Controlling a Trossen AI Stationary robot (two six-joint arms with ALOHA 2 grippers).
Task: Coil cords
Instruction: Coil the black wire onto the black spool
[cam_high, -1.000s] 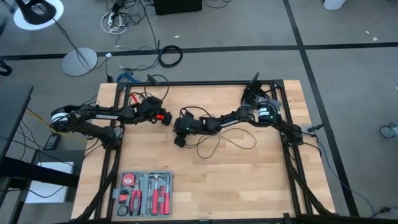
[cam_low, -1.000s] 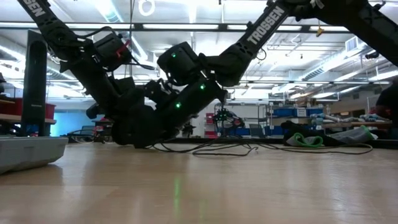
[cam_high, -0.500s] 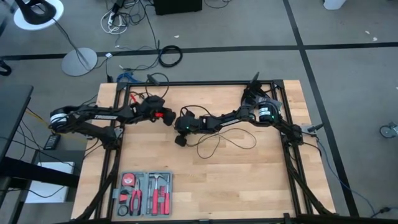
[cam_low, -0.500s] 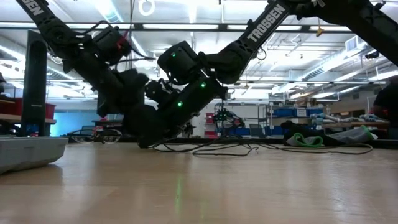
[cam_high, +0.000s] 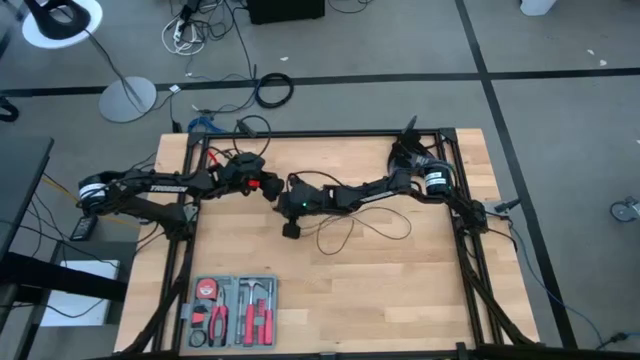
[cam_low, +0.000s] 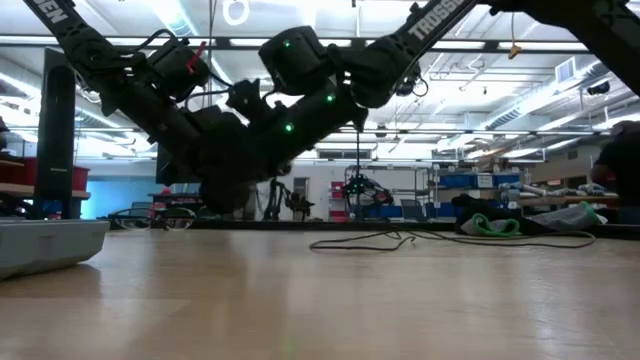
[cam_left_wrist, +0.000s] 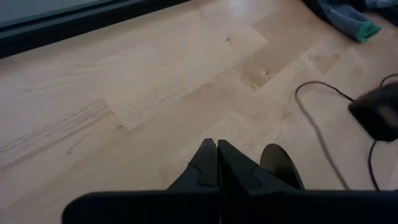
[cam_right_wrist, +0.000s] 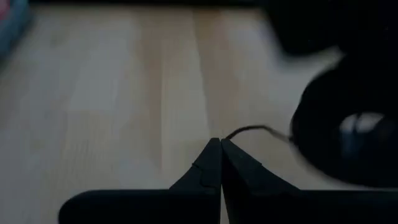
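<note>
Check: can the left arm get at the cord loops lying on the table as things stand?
Probably not directly. The left gripper sits shut beside the right gripper, and the right arm lies between it and the cord loops.

A robotics lab or workshop, and a big open one. From above, the wooden table (cam_high: 380, 270) stands in a black metal frame (cam_high: 470, 250) on grey carpet crossed by dark tape lines (cam_high: 480, 60). A floor lamp (cam_high: 128, 98) with a round base stands off the far left corner, loose cables (cam_high: 195, 25) lie on the floor, and a thick black cable ring (cam_high: 274, 89) rests nearby. A tool tray (cam_high: 233, 312) with red-handled tools lies at the table's near edge. Looking level across the table, there are rows of ceiling strip lights (cam_low: 470, 75), a long hall behind, and shelving (cam_low: 465, 185) stacked with blue bins and gear.
</note>
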